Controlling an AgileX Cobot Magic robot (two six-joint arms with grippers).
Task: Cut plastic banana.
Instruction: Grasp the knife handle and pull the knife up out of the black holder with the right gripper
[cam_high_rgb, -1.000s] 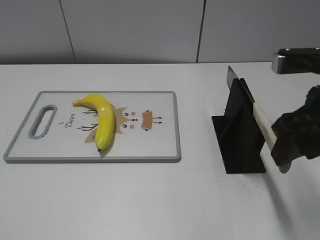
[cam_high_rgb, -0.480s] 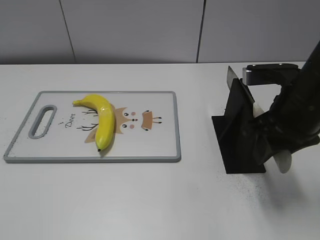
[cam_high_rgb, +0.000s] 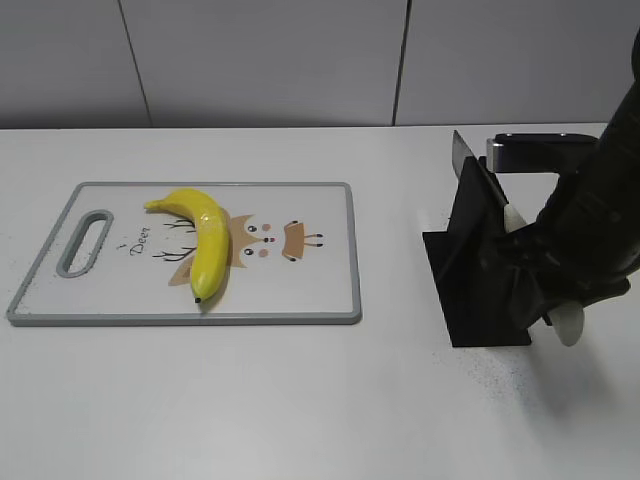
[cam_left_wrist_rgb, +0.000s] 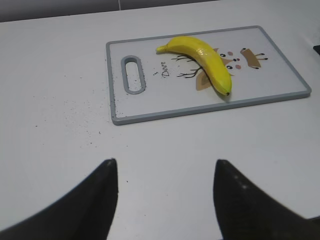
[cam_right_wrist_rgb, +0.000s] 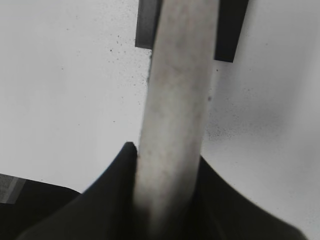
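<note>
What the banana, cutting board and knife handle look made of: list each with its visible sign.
Banana: glossy plastic, judging by its sharp highlights.
Cutting board: likely smooth white plastic with a grey rim and a printed deer.
Knife handle: matte off-white, faintly speckled; plastic or ceramic, unclear.

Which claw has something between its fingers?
The right claw. Its fingers sit on both sides of the knife's pale handle at the black stand. The left claw is open over bare table.

The curved bright-yellow plastic banana (cam_high_rgb: 202, 241) shines glossy on the smooth white grey-rimmed plastic cutting board (cam_high_rgb: 320, 290), while the matt black knife stand (cam_high_rgb: 475, 275) and the knife's off-white handle (cam_right_wrist_rgb: 175, 110), dull and faintly speckled, look plain beside the matt white tabletop (cam_high_rgb: 300, 400).
</note>
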